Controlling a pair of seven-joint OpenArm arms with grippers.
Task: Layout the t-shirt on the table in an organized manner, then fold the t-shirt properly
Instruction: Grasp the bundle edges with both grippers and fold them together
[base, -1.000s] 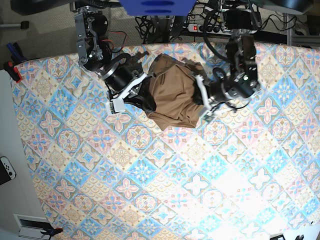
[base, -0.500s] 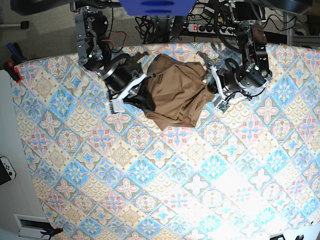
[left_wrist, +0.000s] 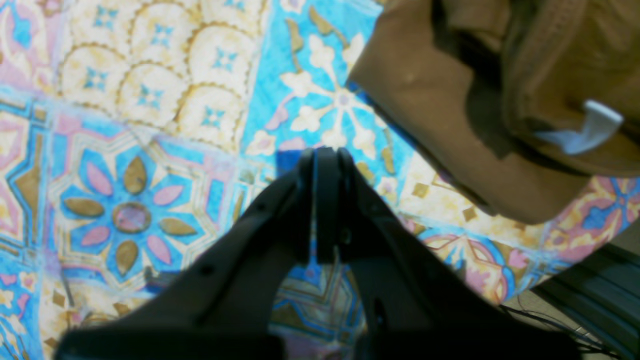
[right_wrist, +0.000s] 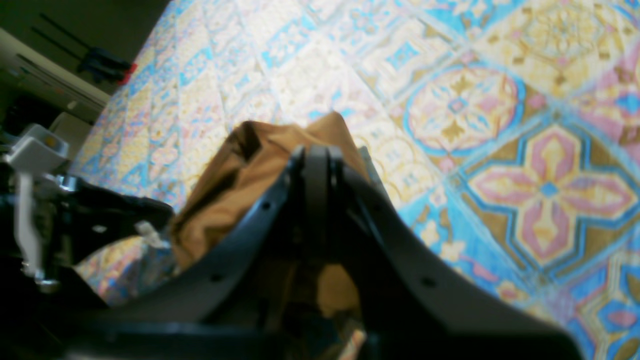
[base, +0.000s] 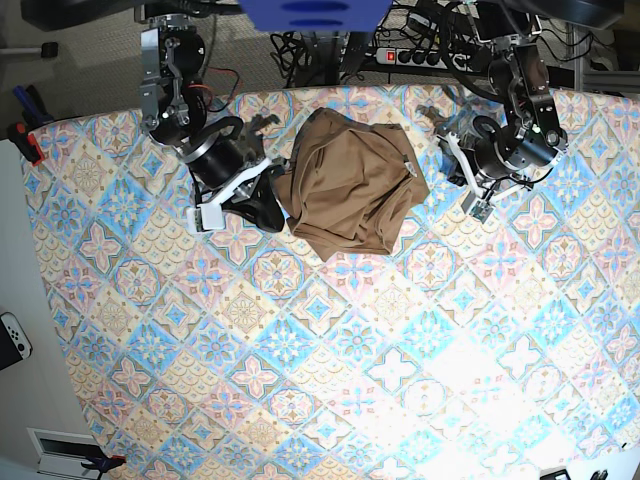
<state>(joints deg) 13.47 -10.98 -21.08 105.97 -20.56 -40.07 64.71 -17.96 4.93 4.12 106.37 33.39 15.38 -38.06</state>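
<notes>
The t-shirt (base: 350, 185) lies in a rumpled, bunched heap on the table (base: 300, 340), near the far edge of the patterned cloth as the base view shows it, between the two arms. Its fabric is folded over on itself, with a white neck label (left_wrist: 582, 131) showing in the left wrist view.

The left gripper (base: 462, 180) sits off to the side of the heap, clear of the cloth. Its arm reaches down from the far edge and bends at the wrist so the fingers point down at the table surface. The left wrist view shows its two dark fingers (left_wrist: 327, 200) pressed flat together with nothing between them, above bare tile pattern, the shirt's edge nearby but not touched.

The right gripper (base: 278, 212) is held well above the table at the opposite side of the heap, its arm angled down from the far corner. In its wrist view the fingers (right_wrist: 316, 195) are closed against each other, with tan fabric directly behind and beneath them; whether any cloth is pinched cannot be told.
</notes>
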